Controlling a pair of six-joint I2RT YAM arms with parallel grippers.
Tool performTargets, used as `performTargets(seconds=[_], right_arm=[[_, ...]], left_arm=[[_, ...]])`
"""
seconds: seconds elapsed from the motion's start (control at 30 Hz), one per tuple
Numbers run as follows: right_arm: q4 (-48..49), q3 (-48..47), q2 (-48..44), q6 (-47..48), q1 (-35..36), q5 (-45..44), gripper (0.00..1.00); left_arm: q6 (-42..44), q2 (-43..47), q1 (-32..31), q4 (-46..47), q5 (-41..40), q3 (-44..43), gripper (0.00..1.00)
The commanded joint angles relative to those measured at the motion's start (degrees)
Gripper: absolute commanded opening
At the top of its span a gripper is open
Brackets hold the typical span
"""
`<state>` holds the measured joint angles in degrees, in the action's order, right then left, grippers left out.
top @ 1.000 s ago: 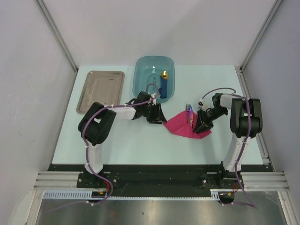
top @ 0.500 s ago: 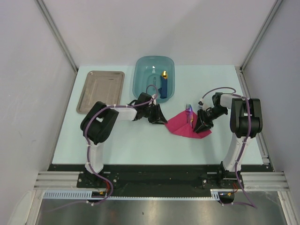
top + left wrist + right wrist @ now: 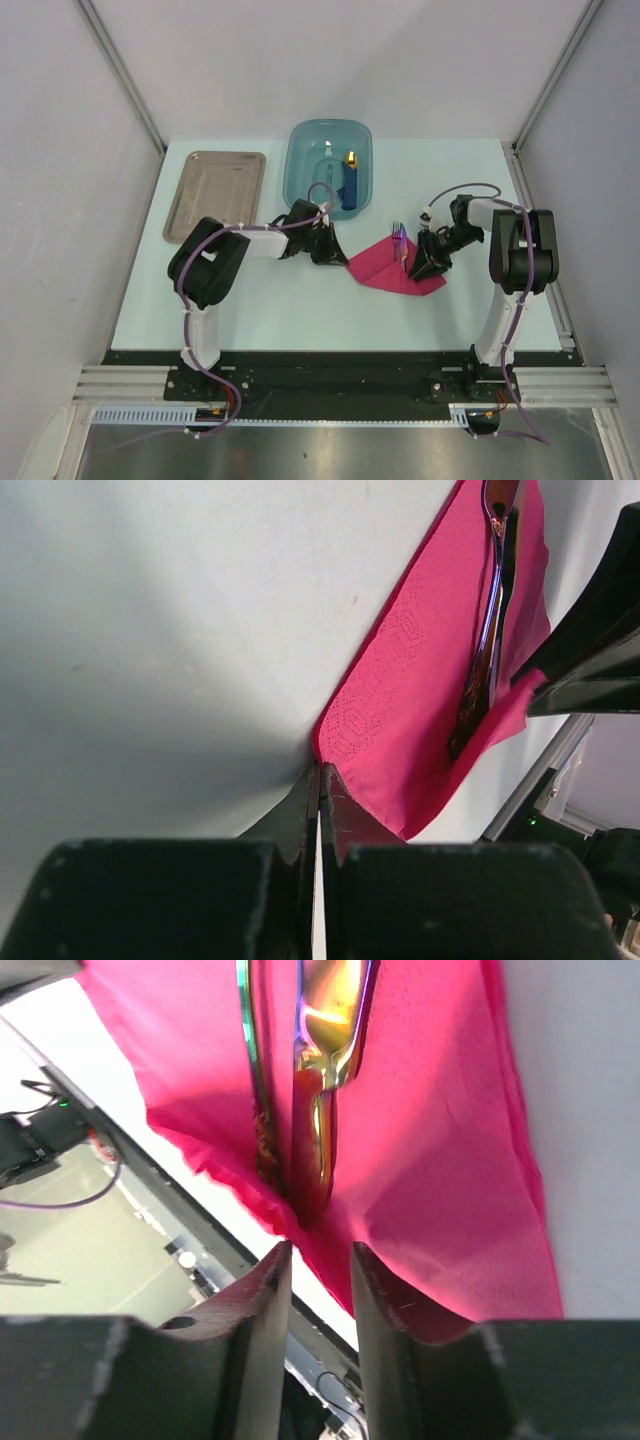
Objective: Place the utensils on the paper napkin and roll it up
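The magenta-pink paper napkin (image 3: 382, 268) lies right of the table's middle, with the utensils (image 3: 401, 238) on it, fork tines pointing to the back. My left gripper (image 3: 338, 256) is shut, its tips pinched on the napkin's left corner (image 3: 345, 735). My right gripper (image 3: 420, 266) is at the napkin's right edge, jaws narrow on a raised fold of napkin (image 3: 450, 1160) just under the utensil handles (image 3: 325, 1060). In the left wrist view the utensils (image 3: 490, 610) lie along the napkin's far side, beside the right gripper's black fingers (image 3: 590, 670).
A teal basin (image 3: 305, 165) stands at the back middle with a chunky blue object with a yellow tip (image 3: 350, 180) in it. A grey-brown metal tray (image 3: 215, 195) lies at the back left.
Both grippers and the napkin with the utensils have shifted a little to the left. The napkin's left corner has followed the left gripper.
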<state>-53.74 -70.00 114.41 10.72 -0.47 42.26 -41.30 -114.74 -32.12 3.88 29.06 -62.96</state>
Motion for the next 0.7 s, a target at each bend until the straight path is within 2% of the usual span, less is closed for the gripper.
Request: performTargets(seconds=[0.0,0.17,0.67], right_arm=[[-2.6,-3.21,-2.52,1.05,0.29,6.76,0.4],[-4.53,-4.79,-4.11,1.85,0.29,8.72,0.47],[-4.27,-5.33,-3.76,0.97,1.77,7.4,0.46]], left_arm=[[1.57,3.55,1.88,-3.44,-1.2,3.71,0.0],[2.8,5.84,3.46,-3.44,-2.07,6.26,0.0],[8.34,16.47,11.37,-7.66,-4.27,18.48,0.0]])
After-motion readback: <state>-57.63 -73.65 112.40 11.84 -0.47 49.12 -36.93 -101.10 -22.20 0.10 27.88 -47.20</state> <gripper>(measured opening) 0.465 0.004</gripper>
